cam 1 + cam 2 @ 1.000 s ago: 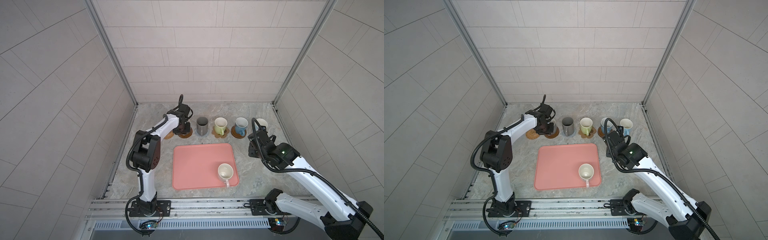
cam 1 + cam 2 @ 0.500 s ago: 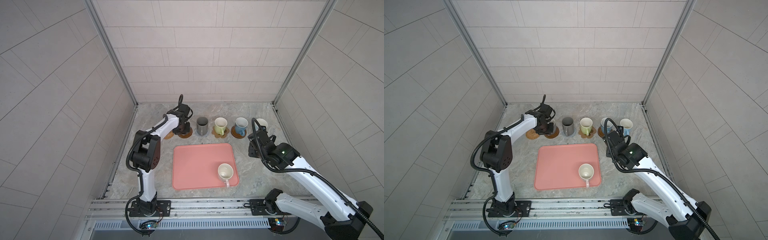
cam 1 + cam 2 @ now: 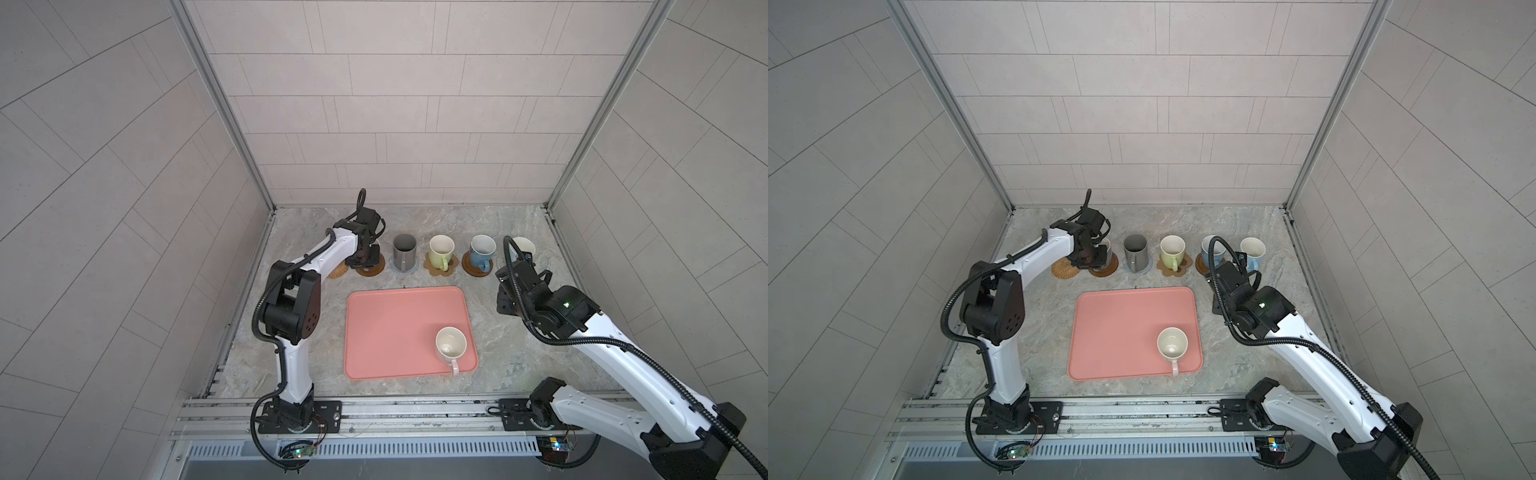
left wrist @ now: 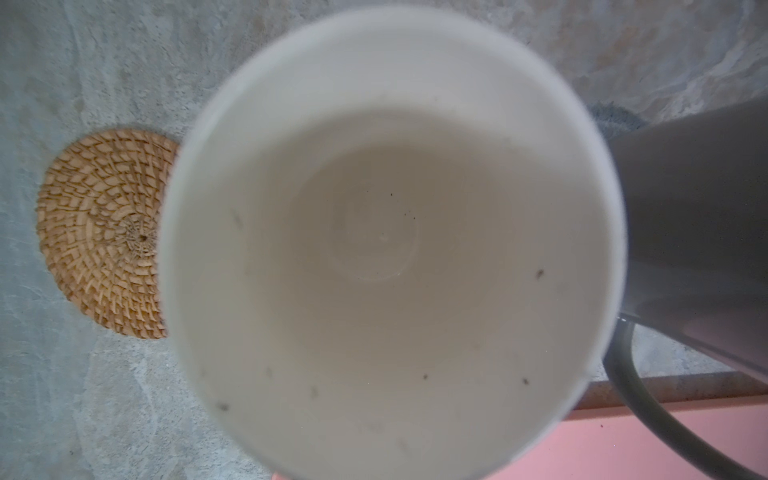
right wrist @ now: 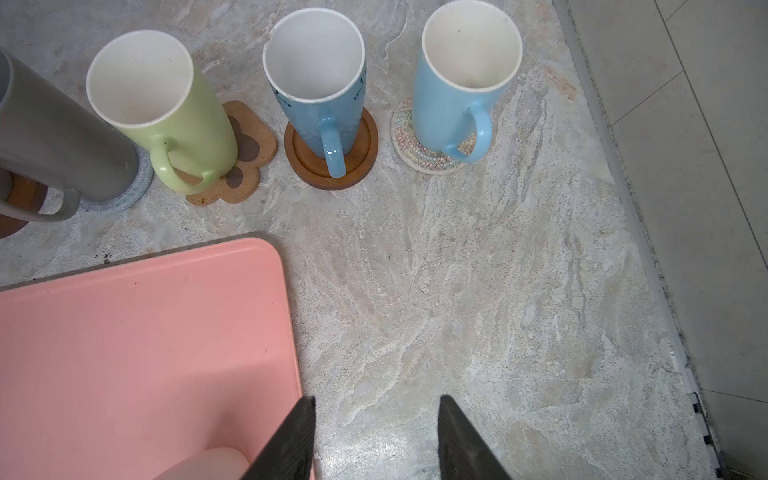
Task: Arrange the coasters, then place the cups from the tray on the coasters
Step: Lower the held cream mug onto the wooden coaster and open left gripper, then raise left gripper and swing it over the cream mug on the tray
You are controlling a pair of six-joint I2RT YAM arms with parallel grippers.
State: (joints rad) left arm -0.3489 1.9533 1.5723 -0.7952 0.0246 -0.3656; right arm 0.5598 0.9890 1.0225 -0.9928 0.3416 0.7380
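Six mugs: one dark grey mug (image 3: pixel 404 251), one light green mug (image 3: pixel 440 250), two blue, namely a patterned blue mug (image 5: pixel 320 95) and a plain light blue mug (image 5: pixel 457 95), one pink-handled mug (image 3: pixel 451 344), and one pale mug (image 4: pixel 390 241) whose outside is mostly hidden.

Six coasters: one rattan coaster (image 3: pixel 1064 271), one blue-grey crochet coaster (image 5: pixel 129 193), one paw-shaped cork coaster (image 5: pixel 245 166), one beige crochet coaster (image 5: pixel 419 156), and two wooden discs, a left wooden disc (image 3: pixel 372 272) and a right wooden disc (image 5: pixel 311 174).

One salmon-pink tray (image 3: pixel 390 332).

Two robot arms: left arm (image 3: pixel 291 365), right arm (image 3: pixel 648 386).
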